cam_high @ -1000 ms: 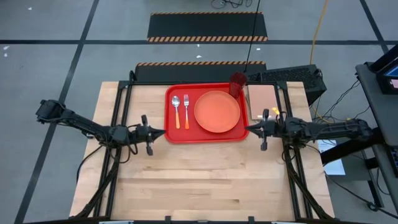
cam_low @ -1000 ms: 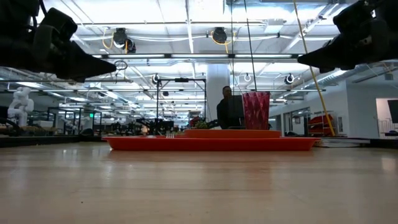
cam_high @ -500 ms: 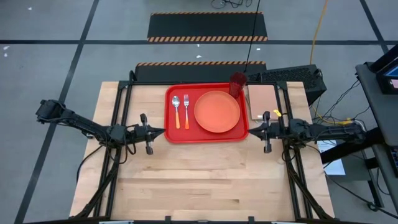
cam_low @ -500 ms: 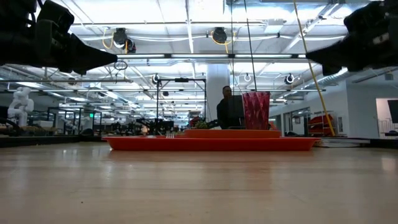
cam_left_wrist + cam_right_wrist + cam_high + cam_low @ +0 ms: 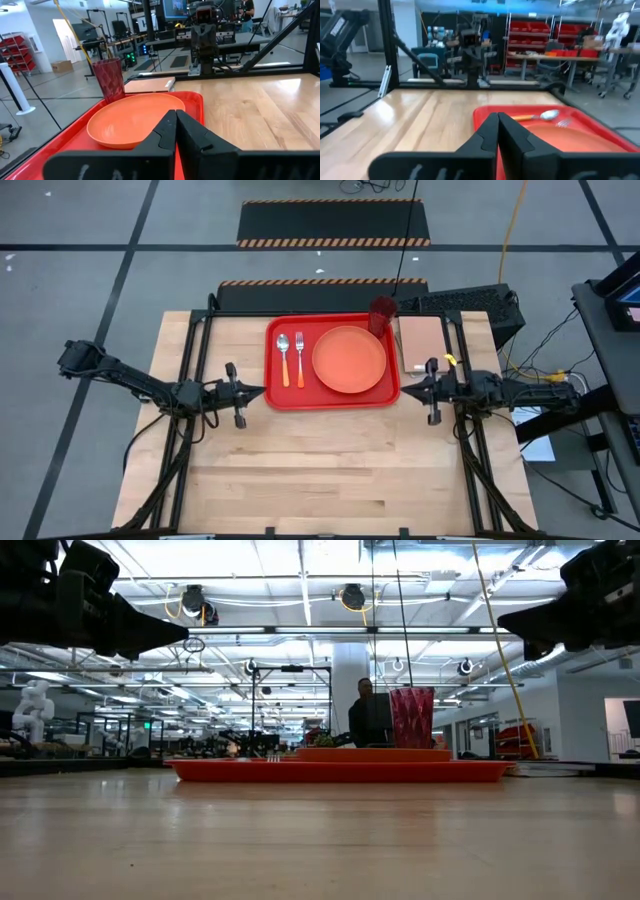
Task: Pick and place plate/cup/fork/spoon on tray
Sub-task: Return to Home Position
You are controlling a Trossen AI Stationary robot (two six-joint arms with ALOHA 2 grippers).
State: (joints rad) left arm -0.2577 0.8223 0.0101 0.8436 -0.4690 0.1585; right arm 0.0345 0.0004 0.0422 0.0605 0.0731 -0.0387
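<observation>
1. On the tabletop (image 5: 330, 470), the whole near half is bare wood, and a strip of bare wood also runs down the left side beyond the tray (image 5: 332, 402).
2. The left tool (image 5: 262, 392) hovers just off the tray's left edge, near its front corner, with its fingers pressed together and holding nothing (its own wrist view shows the two tips meeting).
3. The tray sits against the far edge of the tabletop, centred between the two arms.
4. In the tray's left part lie the spoon (image 5: 283, 357) and the fork (image 5: 299, 357), side by side, heads toward the far rim, close but apart.
5. The plate (image 5: 350, 359) fills the tray's right part, lying flat, with nothing on it.
6. The cup (image 5: 381, 315) stands upright at the tray's far right corner, just beyond the plate's rim (whether it touches the plate cannot be told).
7. A tan-pink pad (image 5: 422, 342) lies just beside the tray's right edge.
8. The right tool (image 5: 404, 391) hovers just off the tray's right front corner, fingers closed together and empty.
9. Against a second earlier, the right arm has drawn back to the right, away from the tray, while the left arm has risen slightly and all the tableware is unchanged.
</observation>
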